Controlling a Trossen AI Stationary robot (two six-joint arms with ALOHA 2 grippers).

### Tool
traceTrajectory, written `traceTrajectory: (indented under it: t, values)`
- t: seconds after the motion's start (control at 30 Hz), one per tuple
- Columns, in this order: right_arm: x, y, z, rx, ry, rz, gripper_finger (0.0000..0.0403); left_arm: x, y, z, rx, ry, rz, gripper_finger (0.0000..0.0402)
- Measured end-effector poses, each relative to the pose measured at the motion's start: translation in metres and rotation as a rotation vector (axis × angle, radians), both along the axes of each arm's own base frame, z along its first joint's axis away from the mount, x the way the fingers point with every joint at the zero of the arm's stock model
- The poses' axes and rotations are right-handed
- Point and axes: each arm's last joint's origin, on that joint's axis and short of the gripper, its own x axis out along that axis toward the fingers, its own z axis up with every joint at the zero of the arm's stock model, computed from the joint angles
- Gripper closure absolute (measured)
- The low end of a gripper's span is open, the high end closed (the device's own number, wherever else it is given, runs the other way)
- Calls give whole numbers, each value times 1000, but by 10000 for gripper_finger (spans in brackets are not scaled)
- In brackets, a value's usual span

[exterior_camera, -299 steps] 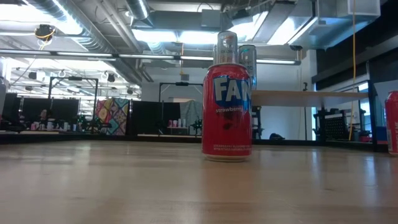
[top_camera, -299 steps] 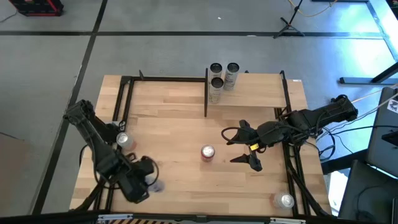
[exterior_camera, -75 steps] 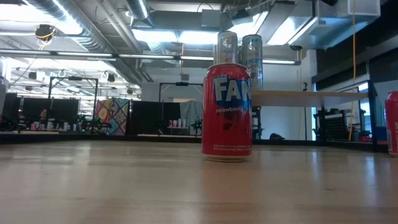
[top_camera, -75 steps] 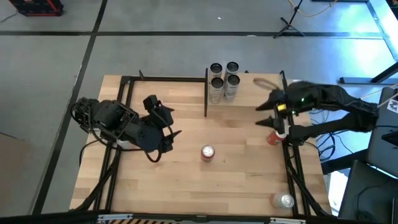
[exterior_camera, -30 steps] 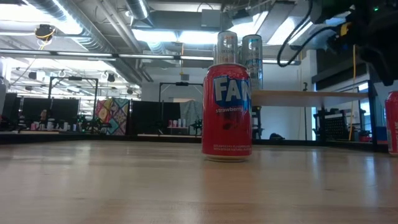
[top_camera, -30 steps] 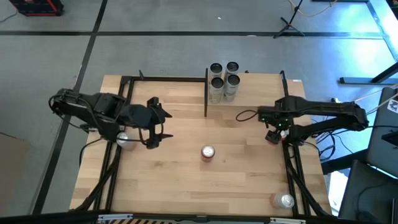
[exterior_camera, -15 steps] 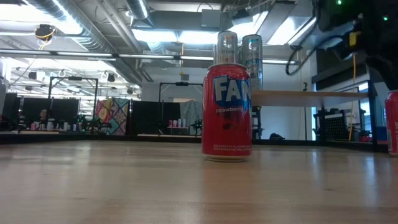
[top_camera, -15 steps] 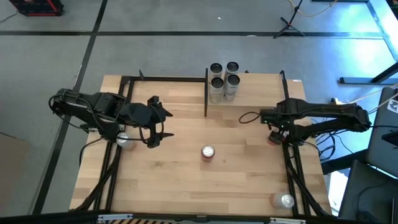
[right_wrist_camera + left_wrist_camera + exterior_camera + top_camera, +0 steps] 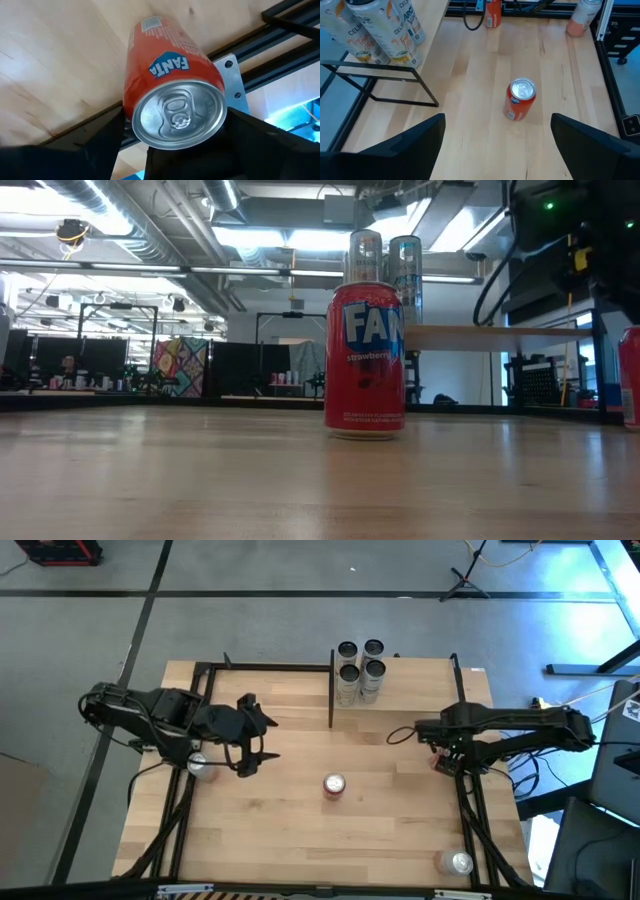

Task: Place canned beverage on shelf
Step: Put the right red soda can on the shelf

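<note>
— What is the table (image 9: 300, 830) made of?
— Light wood in jointed strips, smooth with a soft satin sheen; the low view shows a faint reflection under the red can (image 9: 365, 360). The shelf (image 9: 420, 690) has the same pale wood, on thin matt black metal posts.
— And the cans?
— Glossy printed metal. The orange can (image 9: 172, 107) has a bright brushed-silver lid with a pull tab. The tall cans (image 9: 380, 30) look white and glossy, possibly sleeved; hard to tell.
— The robot's hands?
— The left hand (image 9: 495, 145) has matt black fingers, seemingly plastic. The black frame rail (image 9: 280, 55) is matt metal, with a dull grey bracket.
</note>
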Motion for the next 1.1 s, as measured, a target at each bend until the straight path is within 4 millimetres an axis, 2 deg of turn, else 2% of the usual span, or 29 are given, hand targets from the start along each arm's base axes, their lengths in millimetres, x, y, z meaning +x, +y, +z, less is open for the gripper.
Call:
traceTrajectory:
  t: [0.27, 0.53, 0.67, 0.83, 1.1]
  values:
    - [12, -1, -9, 29, 69, 95, 81, 1, 1, 0, 9, -2, -2, 49]
    - [19, -2, -14, 62, 119, 155, 157, 1, 1, 0, 11, -2, -4, 50]
    - [21, -2, -11, 70, 101, 135, 164, 1, 1, 0, 11, -2, -4, 50]
    - [33, -2, 13, 80, -26, 74, 164, 1, 1, 0, 11, -1, -5, 50]
    - [48, -3, 68, 49, -234, 29, 164, 1, 1, 0, 10, -1, -5, 50]
